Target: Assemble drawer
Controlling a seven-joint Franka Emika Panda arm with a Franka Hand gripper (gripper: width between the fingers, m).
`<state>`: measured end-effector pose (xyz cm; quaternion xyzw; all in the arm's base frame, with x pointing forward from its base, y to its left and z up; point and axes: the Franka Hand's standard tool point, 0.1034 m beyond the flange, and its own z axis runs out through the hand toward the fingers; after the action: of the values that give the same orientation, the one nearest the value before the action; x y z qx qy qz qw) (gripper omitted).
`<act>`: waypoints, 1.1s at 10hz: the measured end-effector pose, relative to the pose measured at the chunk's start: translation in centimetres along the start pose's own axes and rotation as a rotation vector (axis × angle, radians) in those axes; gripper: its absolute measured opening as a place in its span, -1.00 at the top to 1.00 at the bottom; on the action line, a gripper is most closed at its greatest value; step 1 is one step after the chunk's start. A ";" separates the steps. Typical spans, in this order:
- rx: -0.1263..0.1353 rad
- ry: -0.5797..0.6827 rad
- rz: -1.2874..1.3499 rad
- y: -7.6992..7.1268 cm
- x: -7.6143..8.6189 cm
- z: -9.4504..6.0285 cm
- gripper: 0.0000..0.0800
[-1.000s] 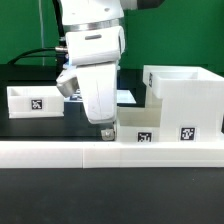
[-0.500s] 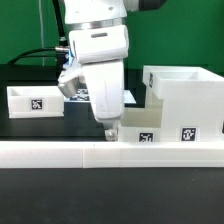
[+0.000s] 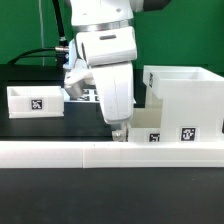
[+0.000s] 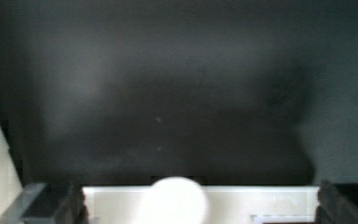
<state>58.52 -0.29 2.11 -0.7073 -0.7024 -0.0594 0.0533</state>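
The exterior view shows the gripper (image 3: 119, 133) at the low tray (image 3: 150, 133) beside the housing (image 3: 185, 95). The wrist view alone shows both fingers (image 4: 48, 203) spread wide, holding nothing.

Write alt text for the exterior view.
A white robot arm pushes its gripper against a low white tray beside a large white boxy housing. A second open tray sits at the exterior view's left, behind a long white rail.
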 end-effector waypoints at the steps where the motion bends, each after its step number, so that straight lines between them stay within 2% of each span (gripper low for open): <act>1: -0.003 0.004 -0.008 0.0 0.6 0.1 -0.62; 6: 0.001 0.019 -0.051 0.1 3.9 0.4 -0.62; 9: 0.002 0.017 -0.043 0.1 3.8 0.4 -0.62; 10: 0.000 0.013 -0.046 0.2 2.8 0.3 -0.62; 11: 0.001 0.006 -0.037 0.3 1.0 0.0 -0.62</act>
<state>58.84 0.73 2.27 -0.6940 -0.7152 -0.0621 0.0549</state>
